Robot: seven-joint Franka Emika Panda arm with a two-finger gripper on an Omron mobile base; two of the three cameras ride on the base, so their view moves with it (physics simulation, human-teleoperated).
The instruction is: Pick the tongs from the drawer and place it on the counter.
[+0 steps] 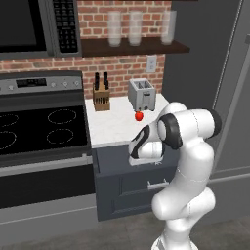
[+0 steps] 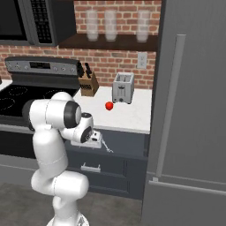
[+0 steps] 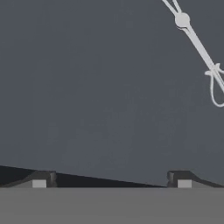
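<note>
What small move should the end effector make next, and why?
Probably shift sideways to centre over the tongs. In the hand view they lie on the drawer floor far toward the upper right, while the open end effector has nothing between its fingertips.

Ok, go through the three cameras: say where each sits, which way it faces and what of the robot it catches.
Left base view: behind the arm's left, facing the counter and open drawer; arm at lower right.
Right base view: behind the arm's right, facing the same counter; arm at lower left, tongs in the drawer.
Hand view: on the hand, looking down into the drawer; open tool at bottom, tongs upper right.
Both base views share the toaster and red fruit.
</note>
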